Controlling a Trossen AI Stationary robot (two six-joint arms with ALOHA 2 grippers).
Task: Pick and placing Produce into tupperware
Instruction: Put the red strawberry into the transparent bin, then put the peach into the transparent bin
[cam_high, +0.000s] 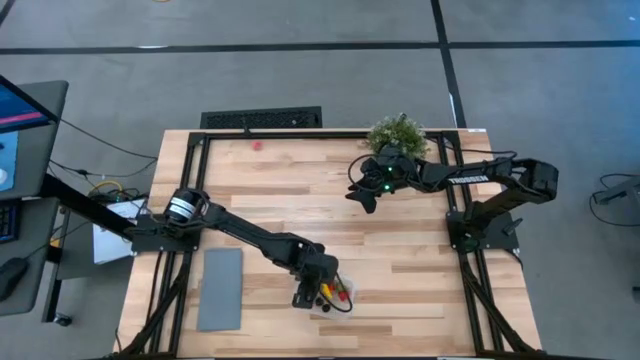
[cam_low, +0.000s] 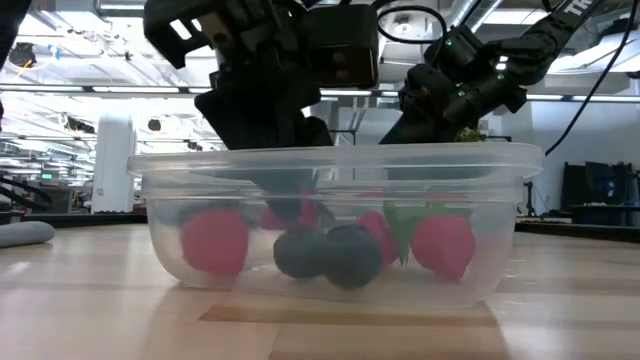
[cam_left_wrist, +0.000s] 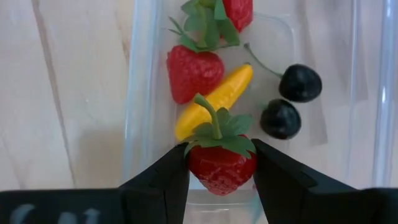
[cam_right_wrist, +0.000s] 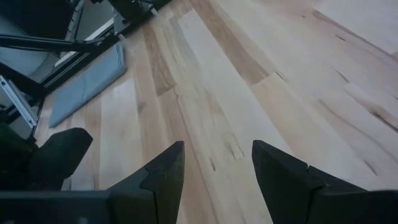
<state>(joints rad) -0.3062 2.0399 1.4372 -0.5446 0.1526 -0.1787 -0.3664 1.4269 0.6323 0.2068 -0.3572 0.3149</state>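
Note:
The clear tupperware (cam_high: 338, 298) stands near the table's near edge. In the left wrist view it (cam_left_wrist: 142, 93) holds two red strawberries (cam_left_wrist: 194, 71), a yellow elongated piece (cam_left_wrist: 214, 99) and two black berries (cam_left_wrist: 300, 83). My left gripper (cam_left_wrist: 221, 171) reaches down into the tupperware's end and is shut on a third strawberry (cam_left_wrist: 221, 168). In the low view the left gripper's fingers (cam_low: 285, 195) dip inside the tupperware wall (cam_low: 335, 160). My right gripper (cam_high: 366, 194) is open in the air near the far right, beside the potted plant (cam_high: 397, 132). My left gripper pinches the strawberry's red body (cam_left_wrist: 205, 171) between its two fingers (cam_left_wrist: 171, 174), one on each side, coming from above and pointing down. The green leaves and stem (cam_left_wrist: 214, 124) stick out beyond the fingertips. I cannot tell whether the strawberry touches the tupperware floor.
A flat grey slab (cam_high: 220, 288) lies left of the tupperware by the near edge. A pale pink spot (cam_high: 257, 145) marks the far part of the table. Bare wood lies between the two arms. A black grille (cam_high: 262, 118) sits beyond the far edge.

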